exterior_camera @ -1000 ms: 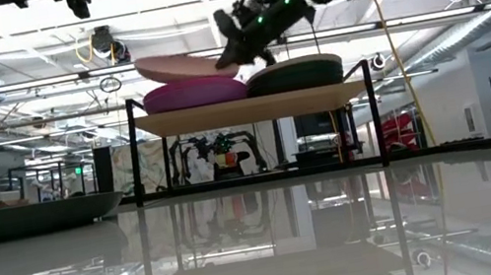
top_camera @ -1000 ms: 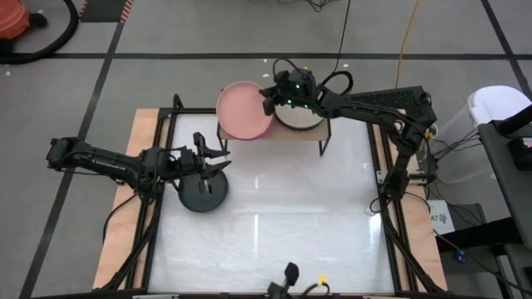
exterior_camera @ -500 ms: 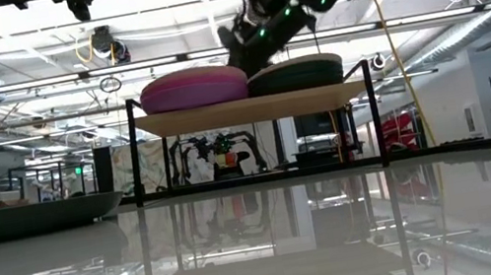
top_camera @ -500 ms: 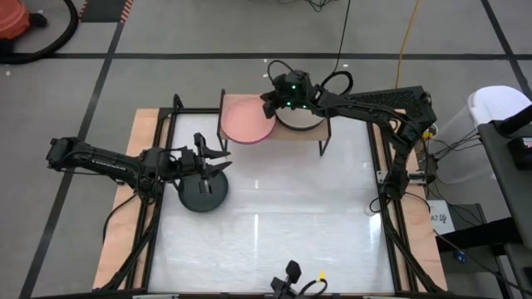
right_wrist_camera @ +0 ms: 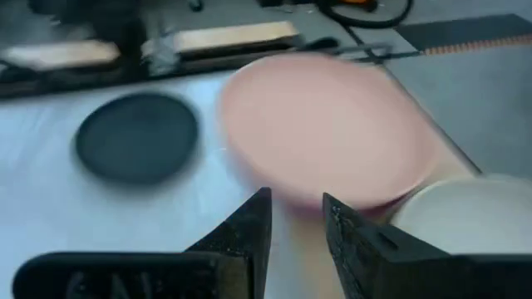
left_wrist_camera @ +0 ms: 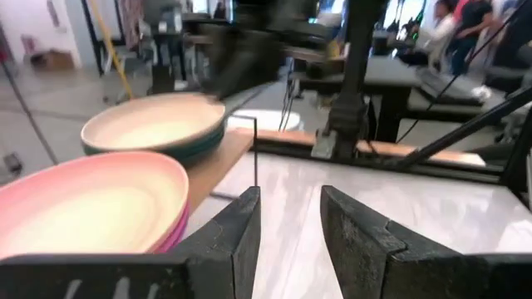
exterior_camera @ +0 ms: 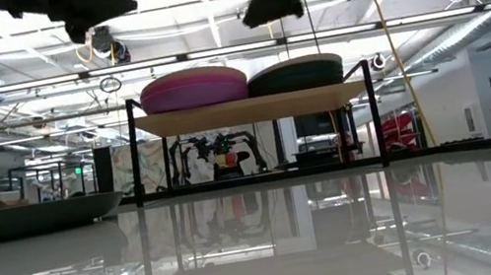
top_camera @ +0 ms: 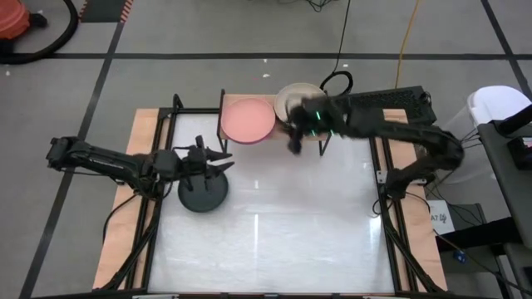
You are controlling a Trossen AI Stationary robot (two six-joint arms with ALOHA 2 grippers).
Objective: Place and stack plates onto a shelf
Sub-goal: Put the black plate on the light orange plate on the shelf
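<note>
The wooden shelf (exterior_camera: 251,109) stands at the table's far edge and carries two stacks. A peach plate (top_camera: 247,120) tops the left stack, over magenta plates (exterior_camera: 193,91). A beige plate (top_camera: 293,97) tops the right stack, over dark teal plates (exterior_camera: 295,76). A charcoal plate (top_camera: 202,195) lies flat on the table at the left. My right gripper (top_camera: 293,143) is open and empty, in the air just in front of the shelf, between the two stacks. My left gripper (top_camera: 218,160) is open and empty, well above the charcoal plate's far rim.
The white tabletop (top_camera: 274,232) has wooden strips and black frame rails along its left and right sides. The shelf's thin black legs (exterior_camera: 136,156) stand at the far edge. The right arm (top_camera: 374,116) reaches in from the right across the shelf's right end.
My right gripper has lowered the tilted peach plate flat onto the left stack and let go of it. It has then drawn back up and toward the table's near edge, off the shelf. The plate now lies level on the magenta ones.
</note>
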